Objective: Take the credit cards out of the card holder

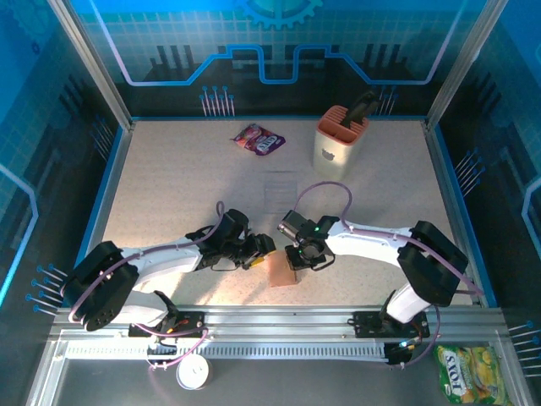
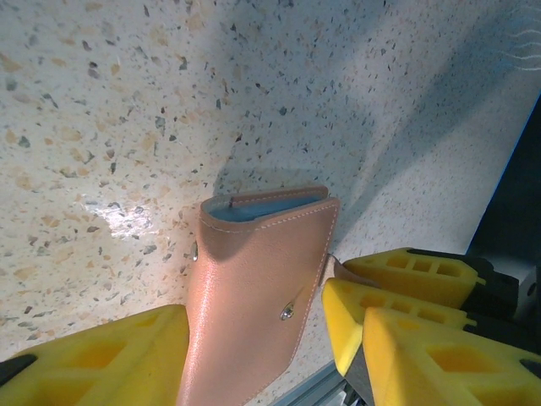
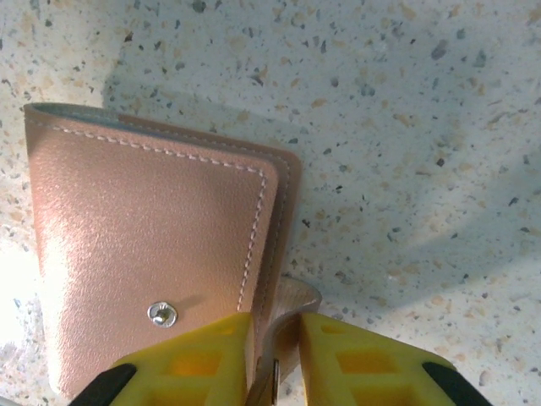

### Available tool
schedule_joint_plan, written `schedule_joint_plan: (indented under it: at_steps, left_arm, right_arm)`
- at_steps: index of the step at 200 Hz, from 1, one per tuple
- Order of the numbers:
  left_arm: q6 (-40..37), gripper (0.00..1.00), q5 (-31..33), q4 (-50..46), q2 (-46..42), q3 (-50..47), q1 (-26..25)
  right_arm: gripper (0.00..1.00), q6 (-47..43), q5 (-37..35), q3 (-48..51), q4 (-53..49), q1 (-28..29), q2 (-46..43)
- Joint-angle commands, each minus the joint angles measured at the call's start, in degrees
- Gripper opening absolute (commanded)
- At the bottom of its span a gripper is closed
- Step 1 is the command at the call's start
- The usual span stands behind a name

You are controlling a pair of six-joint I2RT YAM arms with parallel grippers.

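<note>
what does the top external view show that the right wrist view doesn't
Top external adds the purple snack packet, the peach caddy and the left gripper. Right wrist adds close detail: the snap stud and the white stitching. Shared: the tan card holder, with the right gripper part open around a flap at its edge.

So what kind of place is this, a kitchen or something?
Most likely a robot lab test booth, not a home. A speckled table sits boxed in by blue printed panels on metal posts, and two white robot arms are bolted to a metal rail at its near edge.
</note>
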State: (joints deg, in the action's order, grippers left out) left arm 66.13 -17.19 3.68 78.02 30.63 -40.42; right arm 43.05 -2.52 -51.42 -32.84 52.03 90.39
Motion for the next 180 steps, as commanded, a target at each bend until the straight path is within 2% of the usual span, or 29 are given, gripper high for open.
schedule_joint_plan:
  at_steps: [1, 96, 180]
  left_arm:
    - [0.3, 0.57, 0.0, -1.6, 0.3, 1.4, -0.5]
    - [0.0, 0.58, 0.6, -2.6, -0.4, 1.3, -0.5]
    - [0.5, 0.58, 0.4, -2.4, -0.4, 1.4, -0.6]
  right_arm:
    - [0.22, -0.2, 0.9, 0.7, 0.7, -0.8, 1.5]
    - [0.23, 0.6, -1.1, 2.3, -1.9, -0.7, -0.7]
    - [0.22, 1.2, 1.5, 3.7, 2.3, -0.7, 0.7]
